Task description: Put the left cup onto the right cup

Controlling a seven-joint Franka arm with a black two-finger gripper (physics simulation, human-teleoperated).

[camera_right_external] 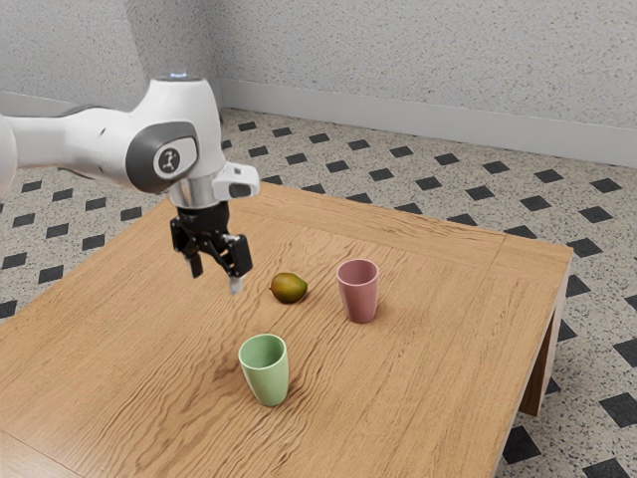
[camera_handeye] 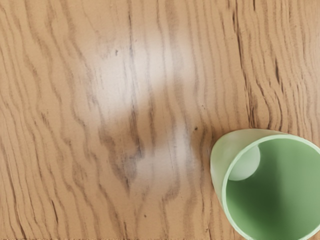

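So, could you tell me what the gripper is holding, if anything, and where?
Nothing is held: the gripper hangs open above the table, clear of the green cup.

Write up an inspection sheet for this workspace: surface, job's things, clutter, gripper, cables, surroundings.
Surface: light wooden table with visible grain; three things rest on it.
Job's things: pale green plastic cup, upright, mouth up, near the front. Dusty pink plastic cup, upright, further back toward the exterior view's right. The two stand apart.
Clutter: small green-brown mango-like fruit, lying on the table beside the pink cup, touching neither cup.
Gripper: black two-finger gripper, above the table, fingers open, holding nothing.
Cables: nothing seen.
Surroundings: white tiled floor with black diamonds; speckled grey wall.
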